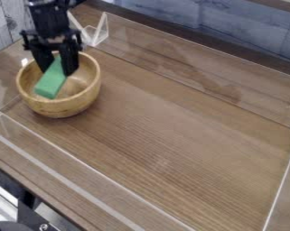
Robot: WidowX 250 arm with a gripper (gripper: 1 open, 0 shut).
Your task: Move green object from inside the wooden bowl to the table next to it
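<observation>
The wooden bowl (79, 97) stands at the table's (172, 135) far left. Straight down into it reaches my black gripper (57, 70), its fingers closed on the upper end of the green object (50, 85). The bright green block hangs tilted under the fingers, a little above the bowl's pale inside and still within its rim. Its top end is hidden between the fingers.
Clear acrylic walls (147, 194) edge the brown tabletop on all sides. A clear bracket (98, 32) stands just behind the bowl. Bare wood stretches to the right of and in front of the bowl.
</observation>
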